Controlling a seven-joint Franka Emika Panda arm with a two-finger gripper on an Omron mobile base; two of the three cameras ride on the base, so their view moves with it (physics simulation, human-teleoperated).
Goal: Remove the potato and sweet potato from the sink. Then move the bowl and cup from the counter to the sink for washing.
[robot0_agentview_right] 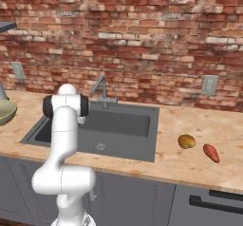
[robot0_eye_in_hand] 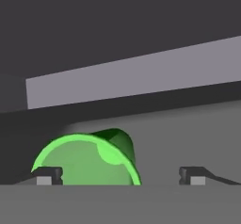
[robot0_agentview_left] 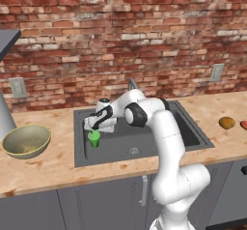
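Note:
The green cup (robot0_agentview_left: 94,138) stands in the left part of the dark grey sink (robot0_agentview_left: 144,149), just below my gripper (robot0_agentview_left: 93,130). In the hand view the cup (robot0_eye_in_hand: 84,159) sits between the fingertips, close to the left one (robot0_eye_in_hand: 47,175) and apart from the right one; the gripper (robot0_eye_in_hand: 120,176) is open. On the counter left of the sink rests the olive-yellow bowl (robot0_agentview_left: 26,139), also at the picture's left edge in the right base view (robot0_agentview_right: 4,111). The potato (robot0_agentview_right: 186,141) and the sweet potato (robot0_agentview_right: 211,153) lie side by side on the counter right of the sink (robot0_agentview_right: 123,125).
A grey tap (robot0_agentview_right: 102,89) rises behind the sink against the brick wall. Wall sockets sit at left (robot0_agentview_left: 18,87) and right (robot0_agentview_left: 217,72). The drain (robot0_agentview_left: 134,150) is mid-basin. Dark cabinet fronts run below the counter edge.

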